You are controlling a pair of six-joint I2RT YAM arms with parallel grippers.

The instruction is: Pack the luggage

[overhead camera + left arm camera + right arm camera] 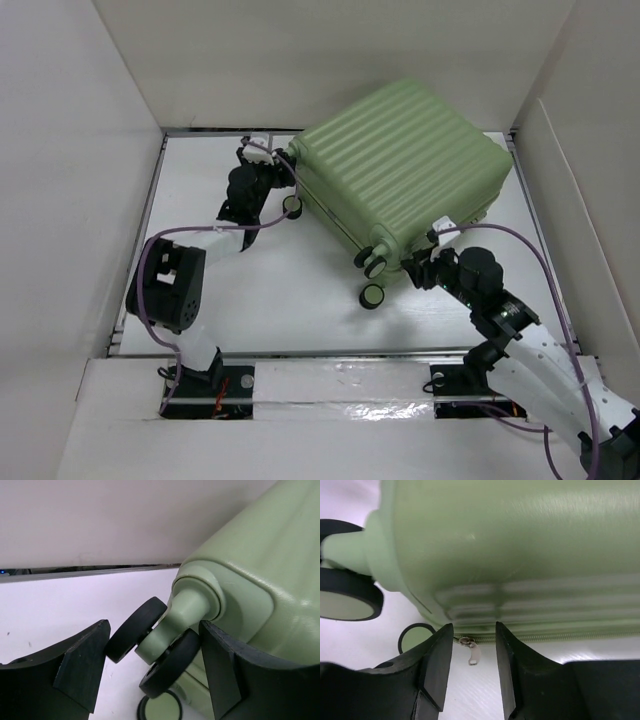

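Note:
The luggage (400, 165) is a light green ribbed hard-shell case, lying closed and flat at the back right of the table. My left gripper (283, 160) is at its far left corner. In the left wrist view both black fingers (82, 672) press a twin black wheel (167, 662) on its green stem, so the left gripper (152, 630) is shut on that wheel. My right gripper (418, 265) is at the near corner by two wheels (374, 263). It stands open (474, 630) astride the small metal zipper pull (475, 654), which hangs free below the zipper line (560, 637).
White walls (80, 150) close in the table (280, 300) on the left, back and right. A taped white ledge (330, 385) runs along the near edge over the arm bases. Another wheel (160, 707) lies under the left fingers, and two wheels (350, 597) show left of the right fingers.

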